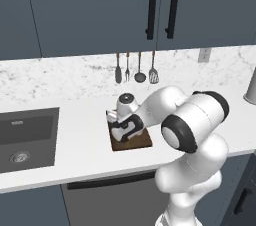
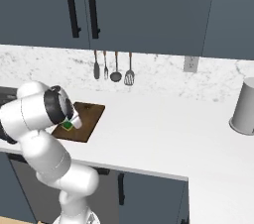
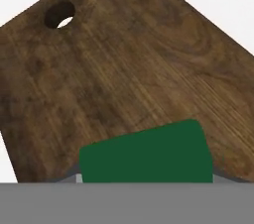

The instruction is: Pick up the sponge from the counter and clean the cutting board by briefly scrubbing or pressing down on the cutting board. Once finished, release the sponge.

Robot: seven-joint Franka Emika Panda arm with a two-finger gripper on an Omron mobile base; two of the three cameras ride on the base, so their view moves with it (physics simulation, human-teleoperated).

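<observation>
Sponge: small rectangular green-topped sponge [image 3: 146, 152], pinched between the fingers [image 2: 71, 123] of the white arm's gripper, lying over the board's surface near the edge closest to the hand camera; seen in the right base view as a green spot [image 2: 67, 125] at the gripper tip.
Cutting board: flat dark brown wooden rectangular cutting board [image 3: 124, 69] with visible grain and a small round hole [image 3: 59, 14] near one short edge; resting flat on the tabletop, below the hanging utensils.
Tabletop: long flat white tabletop [image 1: 80, 145], showing around the board on all sides.
Fingers: closed onto the sponge, directly over the board; contact of sponge with wood not clear.
Sink: dark grey inset sink [image 1: 27, 137], well left of the board.
Utensils: four dark metal utensils [image 1: 135, 70] hanging on the speckled marble backsplash behind the board.
Container: pale grey cylindrical container [image 2: 244, 106], far right of the board.
</observation>
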